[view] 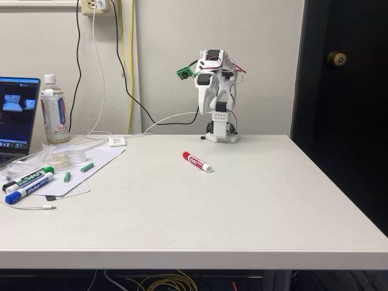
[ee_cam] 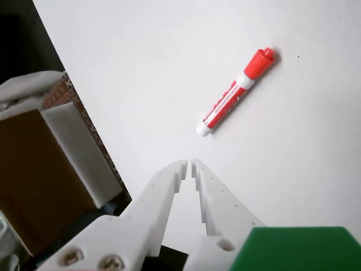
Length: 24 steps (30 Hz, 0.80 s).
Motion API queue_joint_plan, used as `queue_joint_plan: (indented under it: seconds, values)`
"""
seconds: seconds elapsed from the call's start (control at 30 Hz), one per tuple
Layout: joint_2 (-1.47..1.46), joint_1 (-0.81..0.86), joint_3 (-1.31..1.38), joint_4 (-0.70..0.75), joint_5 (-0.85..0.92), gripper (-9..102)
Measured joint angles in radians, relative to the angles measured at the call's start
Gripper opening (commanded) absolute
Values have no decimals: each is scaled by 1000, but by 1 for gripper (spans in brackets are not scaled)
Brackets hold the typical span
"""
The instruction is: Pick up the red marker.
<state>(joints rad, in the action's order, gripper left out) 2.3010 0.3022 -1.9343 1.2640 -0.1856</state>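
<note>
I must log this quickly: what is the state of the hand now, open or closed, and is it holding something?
Hand: closed, fingertips almost touching, holding nothing. The red marker lies on the table, apart from it.

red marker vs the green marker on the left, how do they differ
The red marker has a red cap and lies alone on bare table in front of the arm; the green marker has a green cap and lies at the left edge on a white sheet, beside a blue one. Both lie flat and capped.
</note>
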Motion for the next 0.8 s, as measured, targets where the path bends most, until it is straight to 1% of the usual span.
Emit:
queue_joint_plan:
  seconds: [0.2, 0.37, 0.4, 0.47, 0.6, 0.8]
  values:
    - [-58, -6, 8, 17, -55, 1]
    - [-181, -31, 109, 126, -121, 1]
    - [-210, -37, 129, 150, -135, 2]
    - [-252, -55, 153, 195, -164, 8]
    - [-275, -75, 158, 238, -199, 12]
    - [-313, -72, 158, 290, -222, 13]
